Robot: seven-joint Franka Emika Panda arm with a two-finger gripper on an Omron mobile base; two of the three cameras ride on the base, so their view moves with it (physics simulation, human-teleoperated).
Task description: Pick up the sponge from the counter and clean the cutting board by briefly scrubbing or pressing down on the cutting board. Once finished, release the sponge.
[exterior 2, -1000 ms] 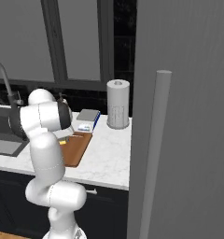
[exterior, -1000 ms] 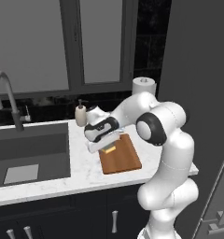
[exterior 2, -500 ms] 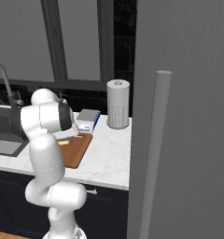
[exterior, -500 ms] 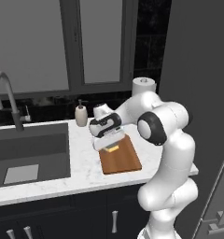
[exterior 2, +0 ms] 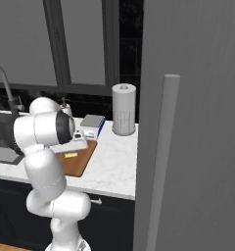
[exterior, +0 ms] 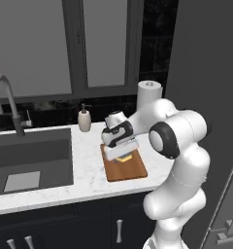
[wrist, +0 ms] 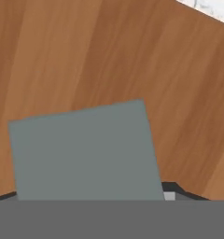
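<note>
The brown wooden cutting board (exterior: 132,171) (exterior 2: 82,164) lies on the white marble counter (exterior: 89,170) (exterior 2: 114,164). The sponge (exterior: 123,158) (exterior 2: 70,155) rests flat on the board, its yellow layer showing under my hand. My gripper (exterior: 120,152) (exterior 2: 79,143) points down over the sponge and is shut on it. In the hand view the sponge's grey top (wrist: 86,154) sits close to the camera, with the board's wood grain (wrist: 86,56) behind it and a corner of counter (wrist: 212,7) at the upper right. The sponge hides my fingertips.
A dark sink (exterior: 31,155) with a curved faucet (exterior: 4,97) lies left of the board. A soap bottle (exterior: 84,119) stands behind it. A paper towel roll (exterior 2: 124,109) and a blue-and-white box (exterior 2: 92,122) stand at the back. A tall grey cabinet (exterior 2: 198,122) bounds the right.
My hand has slid right and toward the counter's front edge over the board, and the sponge has moved with it.
</note>
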